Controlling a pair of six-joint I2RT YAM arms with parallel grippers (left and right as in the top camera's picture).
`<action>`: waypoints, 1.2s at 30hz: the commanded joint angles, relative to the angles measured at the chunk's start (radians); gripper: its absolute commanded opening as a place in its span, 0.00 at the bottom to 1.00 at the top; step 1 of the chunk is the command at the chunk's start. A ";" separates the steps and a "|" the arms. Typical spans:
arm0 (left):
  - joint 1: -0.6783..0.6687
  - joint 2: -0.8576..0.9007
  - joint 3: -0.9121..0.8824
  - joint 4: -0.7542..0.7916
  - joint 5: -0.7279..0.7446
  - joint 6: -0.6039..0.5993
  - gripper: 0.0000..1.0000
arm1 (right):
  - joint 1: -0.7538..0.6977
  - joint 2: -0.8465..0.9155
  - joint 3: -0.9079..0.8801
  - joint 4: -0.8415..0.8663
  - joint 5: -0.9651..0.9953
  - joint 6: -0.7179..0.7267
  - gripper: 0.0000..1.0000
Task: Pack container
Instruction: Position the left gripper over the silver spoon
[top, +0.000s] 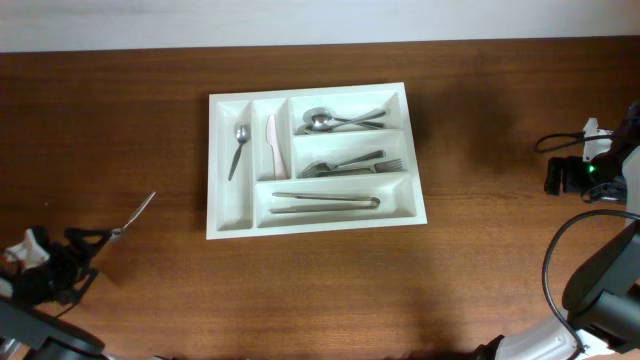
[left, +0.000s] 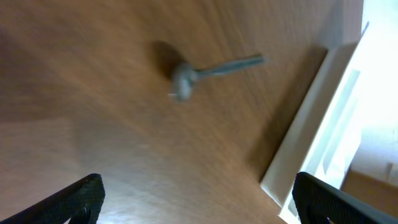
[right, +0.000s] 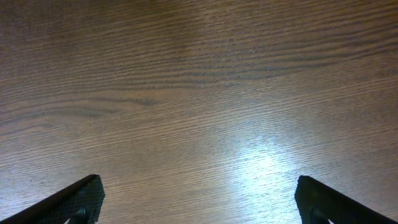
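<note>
Down at the near-left corner, well apart from the large white rectangular plastic cutlery tray (top: 214, 165), the left end effector (left: 196, 182) hangs over the brown wood-grain surface (top: 470, 270). Its two black fingers are spread wide with nothing between them. Just beyond it, between it and the tray, a slim grey metal spoon (left: 184, 81) lies loose on the surface. Its handle points toward the tray's left wall without touching it. The right end effector (right: 198, 182) is off to the tray's right, well apart from it, its jaws likewise spread wide over bare wood and gripping nothing.

The tray itself sits about mid-surface, slightly skewed. Its nearest crosswise compartment holds long slender metal pieces (top: 325, 201) lying lengthwise; what kind they are I cannot tell. The middle crosswise compartment holds a few metal forks (top: 350, 165), and the farthest one holds several metal spoons (top: 335, 120) heaped together. On the tray's left side, the outer narrow compartment carries a single small metal teaspoon (top: 238, 148) with its bowl toward the far wall. The narrow compartment just beside it carries a white plastic knife (top: 270, 148) lying along its length.
</note>
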 joint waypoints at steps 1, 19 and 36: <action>0.060 0.005 -0.005 -0.001 -0.013 0.069 0.99 | -0.001 -0.011 0.001 0.003 0.008 0.007 0.99; -0.024 0.010 -0.005 0.081 0.031 0.083 0.99 | -0.001 -0.011 0.001 0.003 0.008 0.007 0.99; -0.081 0.087 -0.005 0.175 -0.003 -0.025 0.99 | -0.001 -0.011 0.001 0.003 0.008 0.007 0.99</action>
